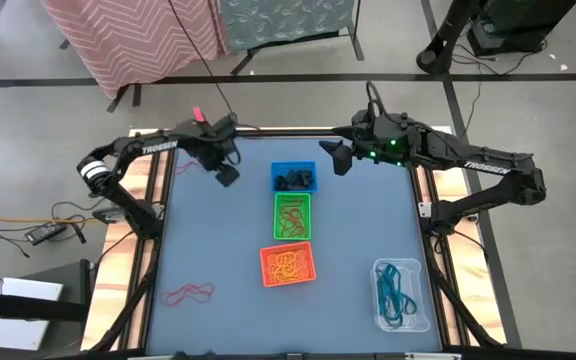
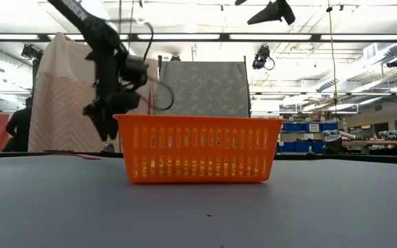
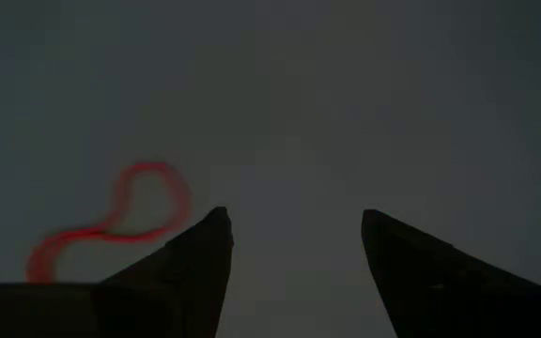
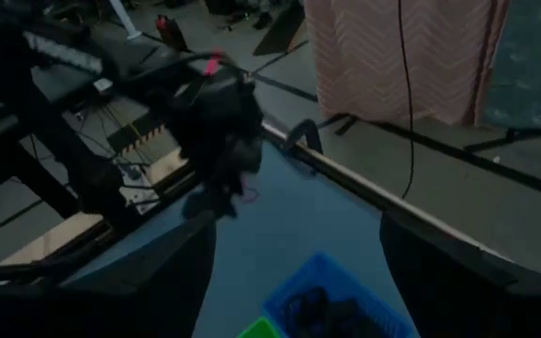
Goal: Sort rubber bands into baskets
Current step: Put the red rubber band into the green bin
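From above I see my left gripper (image 1: 226, 175) hanging over the far left of the table (image 1: 218, 250), jaws spread and holding nothing, just beside the blue basket (image 1: 294, 177). The green basket (image 1: 292, 215), orange basket (image 1: 288, 265) and clear tub (image 1: 401, 295) already hold bands. Loose red rubber bands (image 1: 188, 294) lie near the left front edge, well apart from that gripper, so I judge the next step is a short move to the red band close by the gripper instead. My right gripper (image 1: 336, 157) waits by the blue basket, jaws wide.

At table level, only the orange basket fills the view.

My left wrist shows parted fingers (image 3: 195, 268) over bare table beside a red band (image 3: 111, 221).

My right wrist shows the left arm (image 4: 219, 122) near the far edge.
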Tool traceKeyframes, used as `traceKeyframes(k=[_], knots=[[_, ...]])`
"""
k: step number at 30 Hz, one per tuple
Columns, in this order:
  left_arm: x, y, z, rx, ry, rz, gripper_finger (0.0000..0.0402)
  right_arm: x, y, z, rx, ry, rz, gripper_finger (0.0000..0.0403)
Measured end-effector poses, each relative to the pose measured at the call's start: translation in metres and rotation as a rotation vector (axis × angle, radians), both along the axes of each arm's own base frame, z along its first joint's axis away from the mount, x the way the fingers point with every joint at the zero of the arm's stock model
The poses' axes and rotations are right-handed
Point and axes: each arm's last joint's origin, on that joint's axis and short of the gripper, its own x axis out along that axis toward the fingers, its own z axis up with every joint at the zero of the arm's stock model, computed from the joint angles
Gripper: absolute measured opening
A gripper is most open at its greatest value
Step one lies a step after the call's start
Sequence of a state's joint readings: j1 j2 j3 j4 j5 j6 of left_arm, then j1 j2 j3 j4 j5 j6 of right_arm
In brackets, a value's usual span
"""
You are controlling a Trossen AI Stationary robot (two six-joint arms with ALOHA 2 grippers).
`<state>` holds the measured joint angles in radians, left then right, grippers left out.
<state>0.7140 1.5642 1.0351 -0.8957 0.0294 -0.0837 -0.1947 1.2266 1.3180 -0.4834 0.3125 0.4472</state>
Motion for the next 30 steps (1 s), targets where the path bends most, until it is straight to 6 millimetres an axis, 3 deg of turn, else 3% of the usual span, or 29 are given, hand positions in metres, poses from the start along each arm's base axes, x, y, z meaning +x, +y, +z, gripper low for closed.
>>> traceKeyframes(k=[9, 20, 24, 28, 30], knots=[[-0.028, 0.045, -0.028, -0.055, 0.120, 0.147, 0.0240, 0.005, -0.002, -0.014, 0.043, -0.034, -0.022, 0.0311], [-0.038, 0.062, -0.061, -0.117, 0.250, 0.136, 0.0228, 0.006, -0.001, -0.012, 0.040, -0.058, -0.019, 0.0311], [-0.037, 0.057, -0.063, -0.161, 0.272, 0.062, 0.0164, 0.006, -0.001, -0.011, 0.045, -0.064, -0.003, 0.0311], [-0.036, 0.050, -0.063, -0.234, 0.256, 0.033, 0.0029, 0.006, -0.001, -0.011, 0.045, -0.064, -0.003, 0.0311], [-0.031, 0.046, -0.064, -0.254, 0.235, 0.027, 0.0012, 0.006, -0.001, -0.011, 0.045, -0.064, -0.002, 0.0311]])
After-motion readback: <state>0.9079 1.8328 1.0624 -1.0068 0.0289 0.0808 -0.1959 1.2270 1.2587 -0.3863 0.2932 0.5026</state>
